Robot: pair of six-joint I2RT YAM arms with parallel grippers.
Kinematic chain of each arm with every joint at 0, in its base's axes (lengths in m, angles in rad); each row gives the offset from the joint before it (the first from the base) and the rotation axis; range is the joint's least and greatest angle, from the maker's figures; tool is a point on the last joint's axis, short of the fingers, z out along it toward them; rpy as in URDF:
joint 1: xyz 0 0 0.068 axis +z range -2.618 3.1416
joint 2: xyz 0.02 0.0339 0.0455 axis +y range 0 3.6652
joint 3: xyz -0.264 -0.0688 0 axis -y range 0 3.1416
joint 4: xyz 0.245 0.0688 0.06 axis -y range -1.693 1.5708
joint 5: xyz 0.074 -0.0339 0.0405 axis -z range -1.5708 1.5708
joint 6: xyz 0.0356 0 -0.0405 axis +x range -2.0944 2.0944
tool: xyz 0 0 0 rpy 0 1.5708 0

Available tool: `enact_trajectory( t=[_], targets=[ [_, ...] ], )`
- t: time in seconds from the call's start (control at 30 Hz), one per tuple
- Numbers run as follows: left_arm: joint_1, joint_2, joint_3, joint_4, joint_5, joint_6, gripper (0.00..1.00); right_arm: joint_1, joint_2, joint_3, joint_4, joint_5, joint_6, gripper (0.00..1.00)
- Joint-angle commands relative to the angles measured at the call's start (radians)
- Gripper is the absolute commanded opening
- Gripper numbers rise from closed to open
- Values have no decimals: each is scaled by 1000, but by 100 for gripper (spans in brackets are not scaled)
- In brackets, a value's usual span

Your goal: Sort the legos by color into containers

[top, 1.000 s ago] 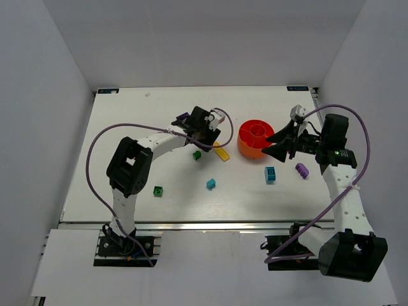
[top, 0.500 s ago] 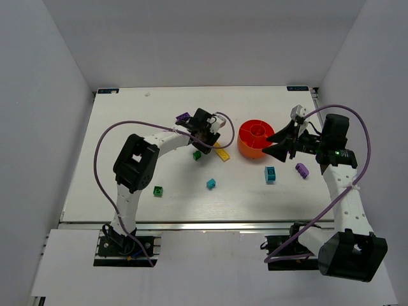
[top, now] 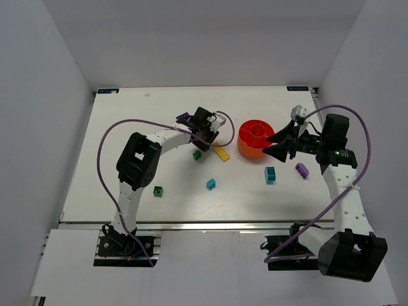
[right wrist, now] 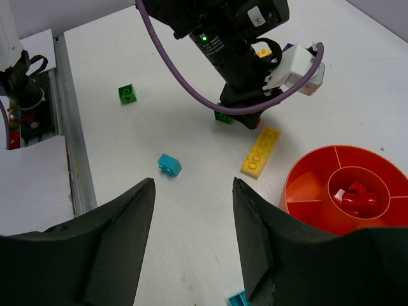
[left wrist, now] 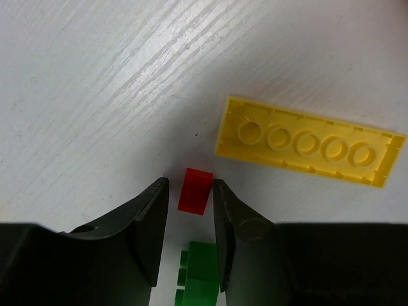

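Half the green brick (left wrist: 199, 273) shows, seemingly tucked under the left tool (left wrist: 190, 186).

The green brick (left wrist: 201, 271) runs off the left wrist view's bottom edge. The right wrist view crops the orange bowl (right wrist: 303, 167).

White table (top: 115, 166) carries bowl (top: 247, 150), perhaps 8 loose legos (top: 270, 174).

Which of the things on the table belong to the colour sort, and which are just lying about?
Job: red brick between the left tool's fingers; yellow plate; two green bricks; two teal bricks; two purple bricks; divided orange-red bowl with red bricks inside.
Lying about: purple arm cables; white speck near the far-left corner, too small to identify.
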Motion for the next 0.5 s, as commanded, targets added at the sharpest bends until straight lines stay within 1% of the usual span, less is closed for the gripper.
enact_trajectory(
  t=[0.0, 0.2, 0.27, 0.3, 0.37, 0.47],
  targets=[
    [4, -6, 27, -10, -1, 10, 44, -7, -3, 6, 0, -26, -7, 57],
    [4, -4, 19, -7, 7, 9, 40, -7, 0, 6, 2, -23, -7, 57],
    [4, -3, 13, -7, 2, 9, 37, -5, 0, 6, 2, -25, -7, 57],
    [4, -6, 10, -6, 1, 9, 34, -8, 1, 4, 2, -23, -7, 57],
    [4, -19, 7, -1, 1, 7, 29, -8, 3, 3, 3, -20, -7, 57],
    [4, -88, -8, 22, 2, -11, 27, -7, 4, 1, 9, -13, 0, 57]
  ],
)
